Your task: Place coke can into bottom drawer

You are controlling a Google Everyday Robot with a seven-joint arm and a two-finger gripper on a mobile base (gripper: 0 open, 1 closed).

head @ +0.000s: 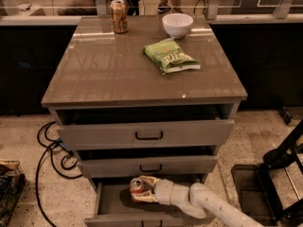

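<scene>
The gripper (142,190), inside the bottom drawer (111,203), clasps the coke can (136,184) and hides its lettering; that drawer and the arm (215,208) are cut by the lower edge.

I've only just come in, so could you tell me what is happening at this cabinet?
The robot's white arm reaches into the open lowest grey drawer, its claw closed around a small red soda can with a silver top. Whether the can rests on the drawer floor cannot be told. A brownish-gold can, white bowl and green snack bag sit on the cabinet top.
</scene>
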